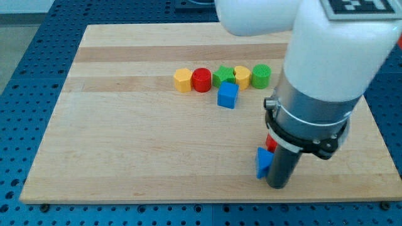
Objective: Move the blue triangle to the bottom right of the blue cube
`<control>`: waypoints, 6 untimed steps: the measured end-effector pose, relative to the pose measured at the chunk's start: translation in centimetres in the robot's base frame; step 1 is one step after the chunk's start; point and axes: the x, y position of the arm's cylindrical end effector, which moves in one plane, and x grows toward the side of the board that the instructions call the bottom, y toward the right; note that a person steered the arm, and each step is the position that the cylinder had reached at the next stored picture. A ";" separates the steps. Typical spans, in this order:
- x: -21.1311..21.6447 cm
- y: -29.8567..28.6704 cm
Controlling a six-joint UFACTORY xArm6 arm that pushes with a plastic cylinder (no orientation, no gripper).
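Observation:
The blue cube (228,95) sits near the middle of the wooden board, just below a row of blocks. The blue triangle (263,163) lies near the board's bottom edge, below and to the right of the cube, partly hidden by my arm. My tip (278,186) is right beside the triangle, touching its right side. A red block (271,142) peeks out just above the triangle, mostly hidden behind the arm.
A row at the view's top middle holds a yellow hexagon (183,80), a red cylinder (201,80), a green star (223,76), a yellow block (242,75) and a green cylinder (261,76). The board's bottom edge (188,199) is close below my tip.

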 end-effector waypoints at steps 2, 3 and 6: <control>-1.6 -0.9; -1.7 -0.9; -3.0 -1.3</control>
